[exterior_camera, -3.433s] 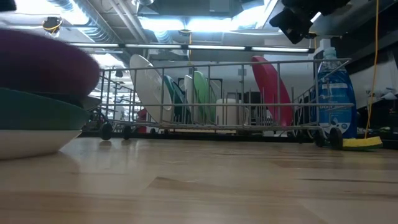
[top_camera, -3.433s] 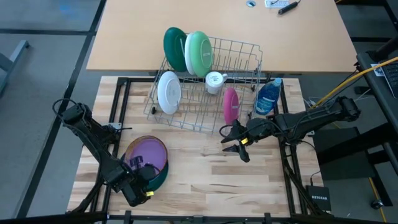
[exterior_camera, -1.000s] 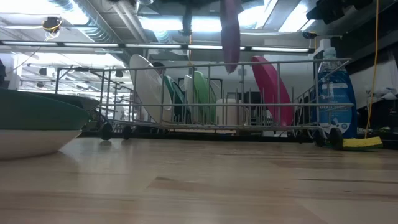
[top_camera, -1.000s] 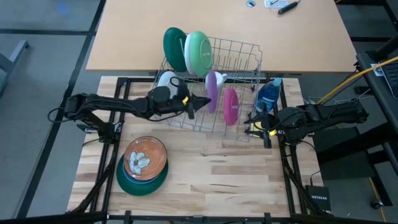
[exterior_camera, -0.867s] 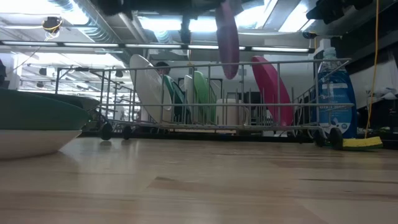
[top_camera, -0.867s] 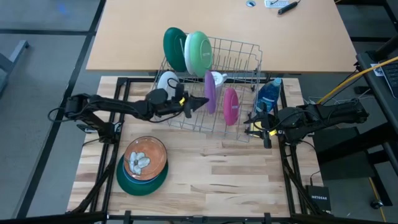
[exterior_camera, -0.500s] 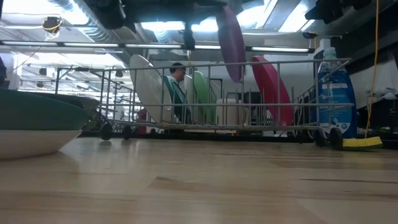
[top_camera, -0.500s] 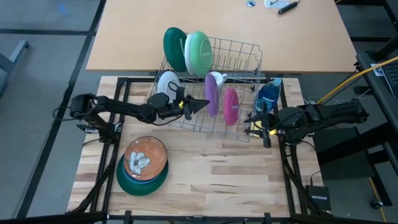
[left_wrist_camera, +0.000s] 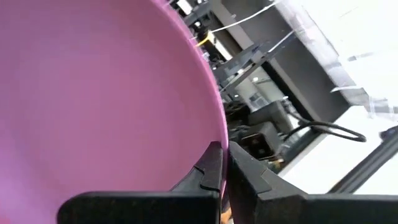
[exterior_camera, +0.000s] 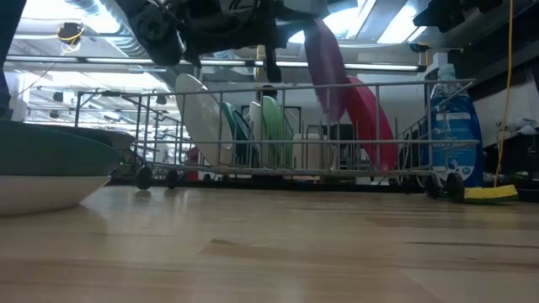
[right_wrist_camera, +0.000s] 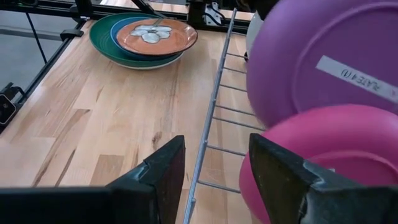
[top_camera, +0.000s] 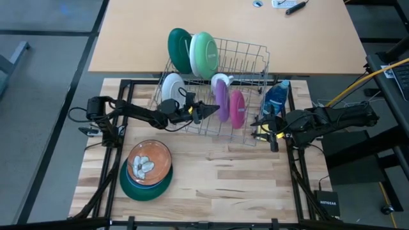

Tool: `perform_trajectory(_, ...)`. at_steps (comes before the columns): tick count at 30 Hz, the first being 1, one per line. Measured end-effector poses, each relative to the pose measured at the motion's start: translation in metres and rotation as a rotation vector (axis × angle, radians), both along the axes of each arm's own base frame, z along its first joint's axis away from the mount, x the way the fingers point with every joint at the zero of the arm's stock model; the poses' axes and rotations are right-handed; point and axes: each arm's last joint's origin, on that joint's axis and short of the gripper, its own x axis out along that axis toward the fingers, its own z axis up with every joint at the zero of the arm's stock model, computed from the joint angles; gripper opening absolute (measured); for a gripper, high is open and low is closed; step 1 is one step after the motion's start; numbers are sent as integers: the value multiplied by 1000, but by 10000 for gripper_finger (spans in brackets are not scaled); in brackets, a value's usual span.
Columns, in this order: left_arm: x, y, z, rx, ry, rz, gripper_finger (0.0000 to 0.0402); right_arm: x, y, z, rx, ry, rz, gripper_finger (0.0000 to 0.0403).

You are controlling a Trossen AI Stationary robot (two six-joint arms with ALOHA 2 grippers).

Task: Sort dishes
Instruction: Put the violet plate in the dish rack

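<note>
Purple plate (right_wrist_camera: 323, 59) in left tool (top_camera: 203, 112); sticker reads "PLATE4(1)".

Even, bright light in high view, soft shadows on table (top_camera: 223, 179). Low view backlit: ceiling lights (exterior_camera: 253, 34) glare along top, arm dark vs. them; bowl (exterior_camera: 42, 172) at left edge soft, out of focus. Left wrist view blown out white at upper right.

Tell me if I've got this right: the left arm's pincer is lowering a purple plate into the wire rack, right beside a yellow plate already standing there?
Not quite: the standing plate is pink, not yellow. The high view shows the left pincer holding the purple plate by its rim at the wire rack, right beside it.
</note>
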Motion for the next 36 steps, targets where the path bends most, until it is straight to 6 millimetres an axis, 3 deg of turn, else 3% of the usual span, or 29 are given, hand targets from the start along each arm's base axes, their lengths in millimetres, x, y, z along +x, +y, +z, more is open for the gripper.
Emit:
perform_trajectory(11, 2, -1, 3, 9, -1, -24, 0, 0, 0, 0, 0, 3, -1, 182)
perform_trajectory(36, 4, 19, -29, -84, 327, 106, 0, 0, 0, 0, -1, 3, -1, 182)
